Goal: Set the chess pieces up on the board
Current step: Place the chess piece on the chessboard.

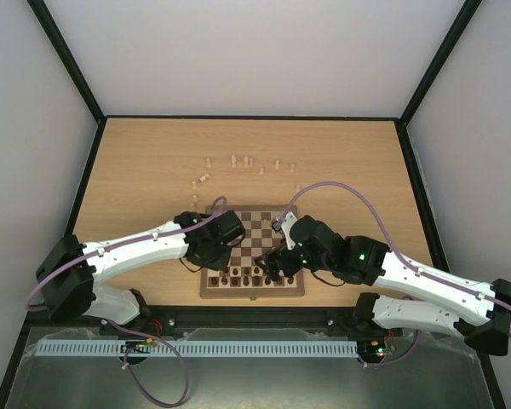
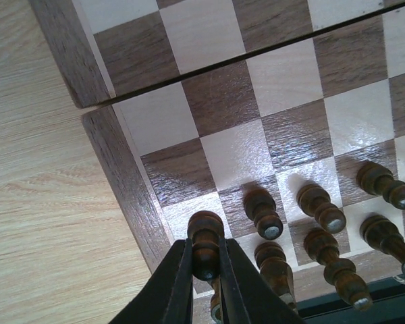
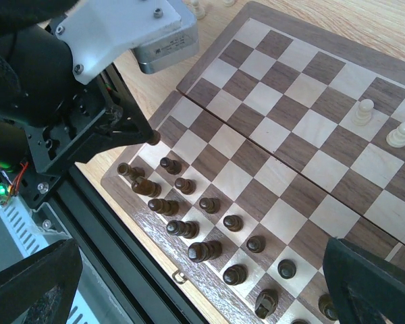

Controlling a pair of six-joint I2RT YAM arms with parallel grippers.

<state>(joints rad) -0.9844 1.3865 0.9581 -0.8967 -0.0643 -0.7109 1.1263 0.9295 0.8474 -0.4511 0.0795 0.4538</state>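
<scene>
Left wrist view showed the left gripper clamped on a dark piece, board beneath. The right gripper gaped empty.

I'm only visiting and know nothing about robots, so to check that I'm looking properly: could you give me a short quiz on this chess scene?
1. True or false: the right tool is clamped on a pale piece.
2. What does the left tool grip? A) a dark piece B) a pale piece C) nothing
3. In the right wrist view, how many pale pieces stand on the board?

Key: 1 false, it is open and empty. 2 A. 3 two.
</scene>
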